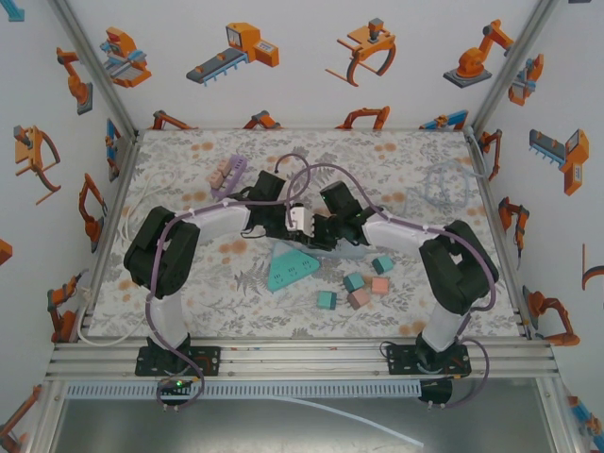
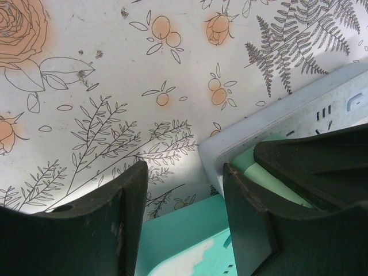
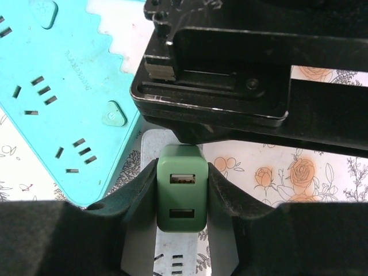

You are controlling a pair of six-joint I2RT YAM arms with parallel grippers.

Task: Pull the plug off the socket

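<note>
Closest to the lens in the right wrist view, the right gripper [image 3: 181, 198] is clamped narrow on the green plug [image 3: 181, 190], with one black finger [image 3: 230, 201] pressed against each side. The plug's face with two USB slots points at the camera. It stands over the grey power strip [image 3: 137, 253], which runs beneath the gripper toward the near edge of that view; whether its prongs sit in the socket is hidden. Just left of the grey strip lies a teal power strip [image 3: 63, 98], flat on the flowered tabletop [image 2: 115, 86], with its sockets facing up. On the far side of the plug the black body of the left arm's wrist hangs low over the grey strip's end. In the left wrist view, the left gripper [image 2: 183, 213] stands partly open, and nothing is caught in its gap. The tabletop and an edge of the teal strip show through between the fingers. Its right finger [image 2: 247, 230] is just beside the corner of the grey strip, though contact cannot be confirmed. From above, both arms reach inward and meet near the middle of the tabletop, just beyond the teal strip. A few small coloured blocks [image 1: 363, 283] lie scattered to the right of it, nearer the right arm.
</note>
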